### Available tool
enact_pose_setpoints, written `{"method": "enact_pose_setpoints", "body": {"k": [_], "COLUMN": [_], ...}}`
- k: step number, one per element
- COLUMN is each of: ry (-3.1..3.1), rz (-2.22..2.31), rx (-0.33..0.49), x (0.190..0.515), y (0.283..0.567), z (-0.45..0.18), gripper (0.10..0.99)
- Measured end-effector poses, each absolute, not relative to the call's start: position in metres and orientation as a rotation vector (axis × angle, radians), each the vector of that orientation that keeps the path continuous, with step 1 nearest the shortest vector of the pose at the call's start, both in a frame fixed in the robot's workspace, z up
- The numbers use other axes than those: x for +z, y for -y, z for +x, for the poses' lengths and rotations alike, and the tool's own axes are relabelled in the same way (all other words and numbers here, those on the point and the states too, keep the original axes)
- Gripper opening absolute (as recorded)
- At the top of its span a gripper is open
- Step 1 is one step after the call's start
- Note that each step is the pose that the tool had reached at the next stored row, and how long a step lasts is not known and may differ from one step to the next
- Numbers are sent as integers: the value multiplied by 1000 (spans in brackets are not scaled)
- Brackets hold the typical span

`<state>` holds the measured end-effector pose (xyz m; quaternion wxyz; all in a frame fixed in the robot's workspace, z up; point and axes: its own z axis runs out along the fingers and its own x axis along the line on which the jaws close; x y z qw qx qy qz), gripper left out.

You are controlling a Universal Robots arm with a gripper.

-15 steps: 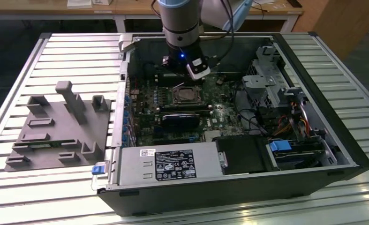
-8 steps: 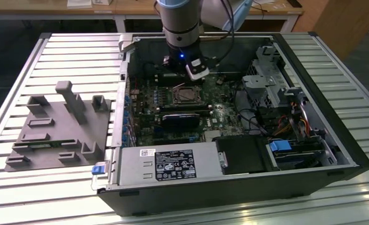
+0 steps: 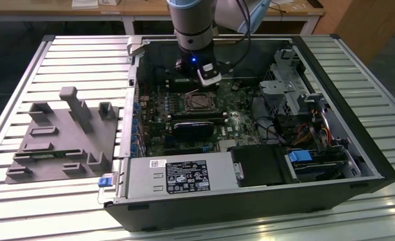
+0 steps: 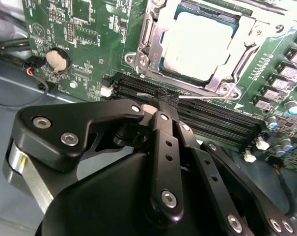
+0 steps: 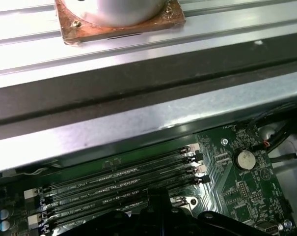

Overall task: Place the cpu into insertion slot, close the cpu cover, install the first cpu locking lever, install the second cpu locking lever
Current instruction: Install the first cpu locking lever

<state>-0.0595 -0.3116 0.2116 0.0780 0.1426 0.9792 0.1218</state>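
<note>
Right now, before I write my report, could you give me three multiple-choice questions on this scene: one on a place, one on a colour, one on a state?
1. Where is the chip?
A) on the grey tray outside the case
B) in the socket of the board
C) on the memory slots

2. Which colour has the board?
A) blue
B) red
C) green

3. How is the metal cover frame?
A) lying down over the chip
B) standing upright
C) taken off

Answers:
1 B, the second wrist view shows the chip seated in the socket.
2 C, the board is green in every view.
3 A, the frame lies flat around the chip's top.
</note>
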Motion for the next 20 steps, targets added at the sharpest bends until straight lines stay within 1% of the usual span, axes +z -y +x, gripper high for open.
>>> {"method": "enact_pose_setpoints", "body": {"k": [20], "ry": [-2923], "rz": [469], "rx": [332], "x": [210], "y": [305], "z": [-59], "gripper": [102]}}
